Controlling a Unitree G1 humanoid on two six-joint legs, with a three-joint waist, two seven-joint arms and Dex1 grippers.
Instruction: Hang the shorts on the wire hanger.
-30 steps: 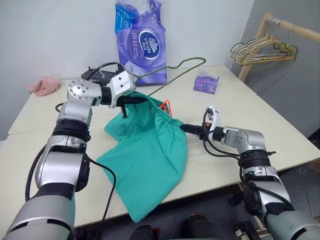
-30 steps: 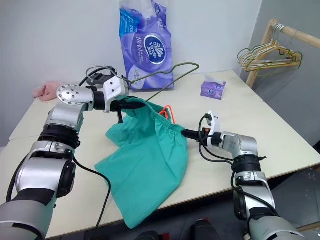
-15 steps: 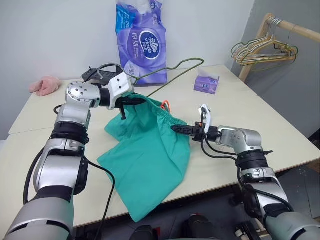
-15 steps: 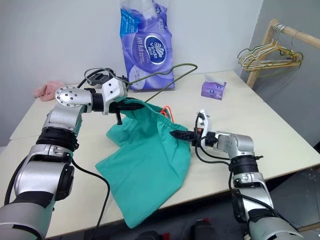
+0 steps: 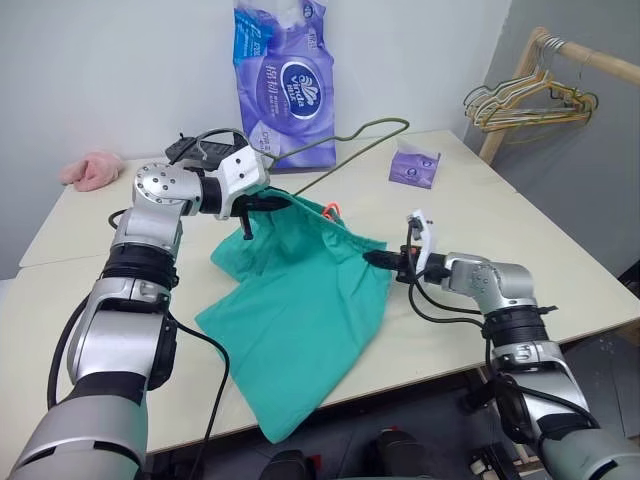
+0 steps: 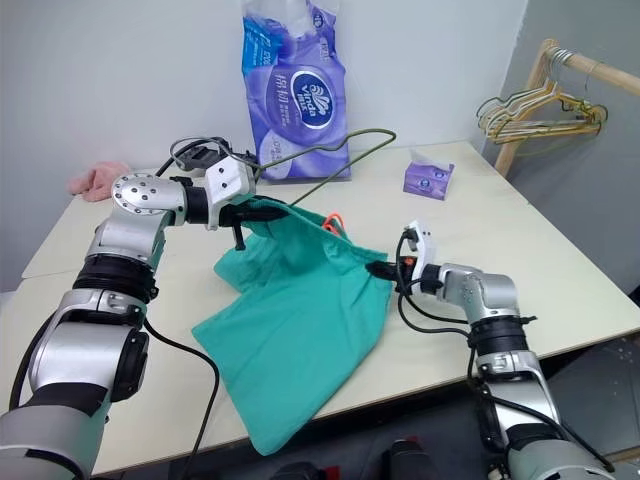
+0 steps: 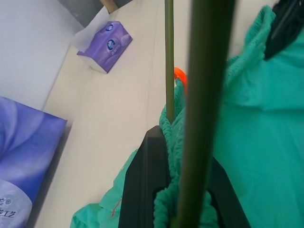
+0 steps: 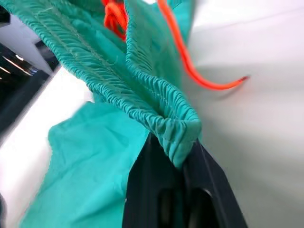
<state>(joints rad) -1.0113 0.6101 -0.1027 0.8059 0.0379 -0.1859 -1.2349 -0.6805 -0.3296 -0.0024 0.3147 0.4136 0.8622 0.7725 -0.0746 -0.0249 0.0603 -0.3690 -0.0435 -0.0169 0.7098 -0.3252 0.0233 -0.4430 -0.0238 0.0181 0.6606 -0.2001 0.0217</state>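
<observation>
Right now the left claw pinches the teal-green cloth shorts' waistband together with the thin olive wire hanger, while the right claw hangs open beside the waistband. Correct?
Not quite. The right claw is shut on the teal-green cloth shorts' gathered waistband, as the right wrist view shows. The left claw does pinch waistband and thin olive wire hanger together.

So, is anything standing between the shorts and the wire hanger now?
Nothing visible. The left gripper pinches the shorts waistband together with the wire hanger, and the right gripper is shut on the waistband's other end.
</observation>
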